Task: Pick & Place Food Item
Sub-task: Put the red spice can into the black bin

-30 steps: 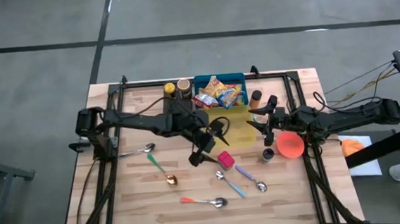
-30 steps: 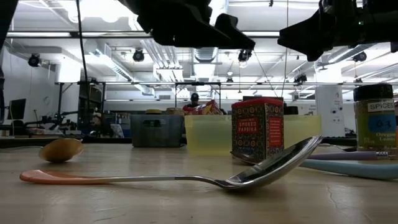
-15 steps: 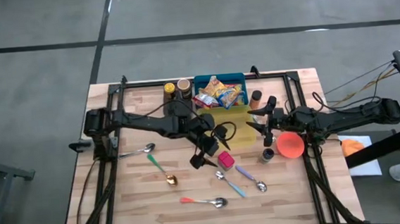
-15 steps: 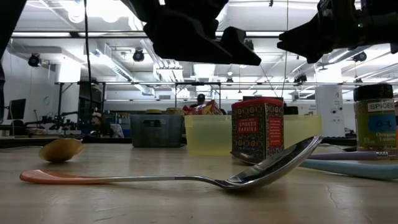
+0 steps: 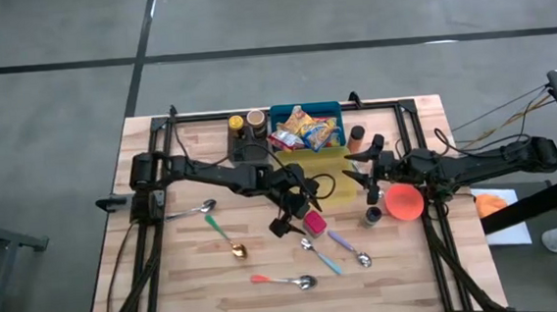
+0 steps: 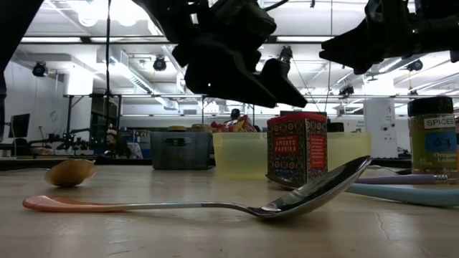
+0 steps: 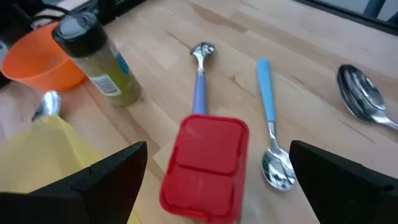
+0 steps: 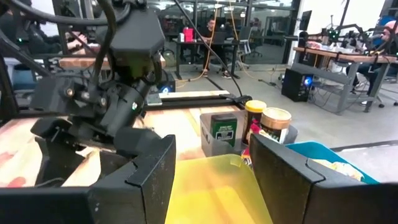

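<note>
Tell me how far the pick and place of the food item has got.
Nothing looks placed yet. The left gripper hangs open right over the red paprika tin, which stands on the table beside the yellow bin, ungrasped. The right gripper waits, empty, by the orange bowl. Grasping, lifting and placing remain.

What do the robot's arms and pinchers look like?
Both arms are black and slim, built from jointed segments, with thin dark cables looping along them. The left gripper and the right gripper each end in two flat, blocky black fingers. No writing or markings show on them.
</note>
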